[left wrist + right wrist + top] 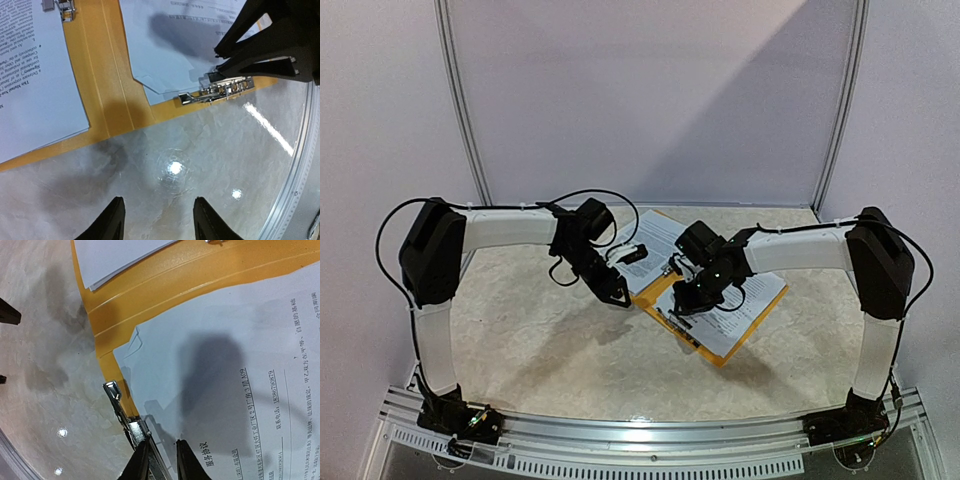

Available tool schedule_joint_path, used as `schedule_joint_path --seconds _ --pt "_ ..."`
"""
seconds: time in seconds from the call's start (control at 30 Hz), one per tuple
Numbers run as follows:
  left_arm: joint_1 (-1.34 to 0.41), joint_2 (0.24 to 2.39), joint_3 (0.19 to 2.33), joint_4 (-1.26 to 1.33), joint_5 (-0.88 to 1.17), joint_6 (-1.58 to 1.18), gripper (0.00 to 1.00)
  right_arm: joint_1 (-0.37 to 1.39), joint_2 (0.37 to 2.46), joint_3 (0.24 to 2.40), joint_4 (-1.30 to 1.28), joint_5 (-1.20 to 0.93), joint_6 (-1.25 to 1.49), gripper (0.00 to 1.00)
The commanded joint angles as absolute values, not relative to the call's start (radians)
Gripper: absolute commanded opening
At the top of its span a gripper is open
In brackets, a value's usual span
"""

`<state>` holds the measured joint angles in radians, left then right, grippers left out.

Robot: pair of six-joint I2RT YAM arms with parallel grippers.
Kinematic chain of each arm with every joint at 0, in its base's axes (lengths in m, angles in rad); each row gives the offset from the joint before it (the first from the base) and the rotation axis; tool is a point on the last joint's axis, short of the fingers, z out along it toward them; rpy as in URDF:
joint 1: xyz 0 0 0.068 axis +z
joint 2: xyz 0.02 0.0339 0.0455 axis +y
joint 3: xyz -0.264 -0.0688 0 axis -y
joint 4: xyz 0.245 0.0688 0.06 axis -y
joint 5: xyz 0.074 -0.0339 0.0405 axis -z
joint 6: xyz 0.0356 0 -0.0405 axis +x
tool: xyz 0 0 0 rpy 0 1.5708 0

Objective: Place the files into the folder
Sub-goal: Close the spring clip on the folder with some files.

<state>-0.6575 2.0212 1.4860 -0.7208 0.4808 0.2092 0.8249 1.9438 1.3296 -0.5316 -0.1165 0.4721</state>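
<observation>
The orange-yellow folder (653,292) lies open on the table, with white printed files (745,300) on its right half and more sheets (655,238) on its left half. In the right wrist view my right gripper (162,450) hovers at the folder (150,285) edge. Its jaws are a narrow gap apart: one finger rests over the metal clip (117,395), the other over a file (225,365). My left gripper (159,215) hangs open over bare table, short of the folder (100,75), with nothing between its fingers. From there I see the clip (220,91) under the right gripper (217,57).
A second metal clip (65,10) sits at the top of the folder's other half, beside a stack of sheets (35,75). The marbled tabletop (550,350) spreads in front of the folder. Walls close the back, and a metal rail (650,432) runs along the near edge.
</observation>
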Motion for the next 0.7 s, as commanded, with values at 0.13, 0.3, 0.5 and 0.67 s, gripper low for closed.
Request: schedule_joint_path --seconds 0.13,0.3,0.5,0.67 --pt "-0.669 2.041 1.491 -0.737 0.476 0.223 0.49 0.839 1.927 1.291 -0.530 -0.119 0.494 0.19" --pt "-0.669 2.042 1.493 -0.738 0.476 0.223 0.49 0.838 1.908 1.275 -0.540 -0.107 0.499 0.19" --pt "-0.668 2.043 1.494 -0.738 0.474 0.223 0.49 0.842 1.888 1.262 -0.544 -0.104 0.504 0.19" --pt "-0.669 2.042 1.497 -0.738 0.474 0.223 0.49 0.852 1.878 1.246 -0.546 -0.095 0.513 0.19"
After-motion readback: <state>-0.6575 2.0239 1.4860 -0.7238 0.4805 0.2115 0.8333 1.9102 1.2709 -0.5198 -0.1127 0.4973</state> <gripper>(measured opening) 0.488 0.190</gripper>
